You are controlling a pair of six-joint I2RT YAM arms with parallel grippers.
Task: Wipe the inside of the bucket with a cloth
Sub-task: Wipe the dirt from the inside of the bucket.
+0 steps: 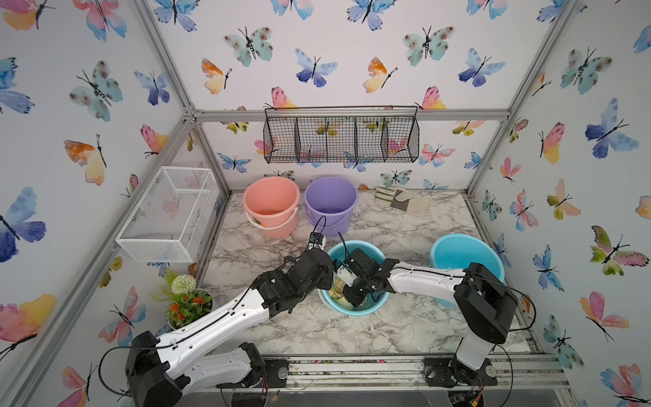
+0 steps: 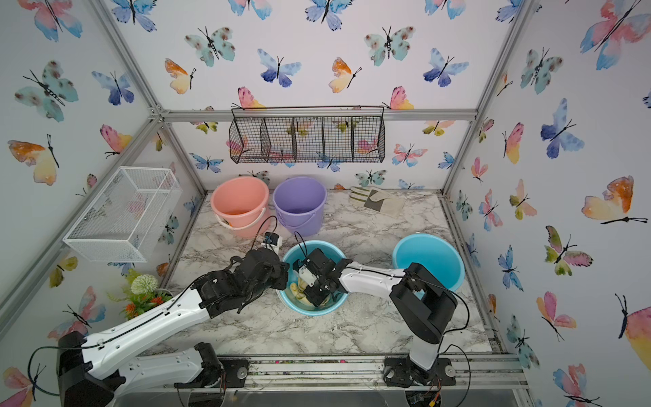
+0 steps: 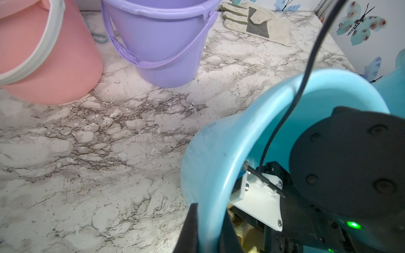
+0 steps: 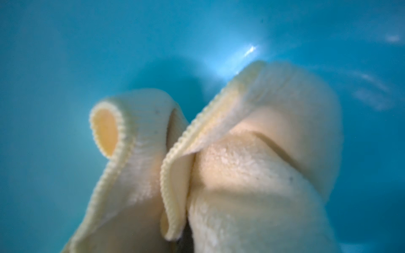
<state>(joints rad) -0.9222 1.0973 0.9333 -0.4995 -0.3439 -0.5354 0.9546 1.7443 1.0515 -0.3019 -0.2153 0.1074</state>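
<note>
Wiping looks under way: the right gripper (image 1: 354, 297) pinches the cloth (image 4: 241, 175) inside the bucket (image 3: 206, 153), and the left gripper (image 3: 208, 225) clamps the rim (image 3: 232, 175) beside it. Next, I reckon, sweep round the wall.

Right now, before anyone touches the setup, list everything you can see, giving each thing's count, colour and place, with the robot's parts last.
teal bucket: 1, teal, middle of the table
cloth: 1, pale yellow, inside the teal bucket
blue bucket: 1, light blue, right side of the table
pink bucket: 1, pink, back left
purple bucket: 1, purple, beside the pink bucket
glove: 1, off-white with a grey patch, back right, lying flat
wire basket: 1, black, on the back wall
mesh basket: 1, white, on the left wall
potted flowers: 1, green, white, orange, front left
table: 1, grey-white marble
left gripper: 1, black, shut on the teal bucket's rim
right gripper: 1, black, inside the teal bucket, shut on the cloth
</note>
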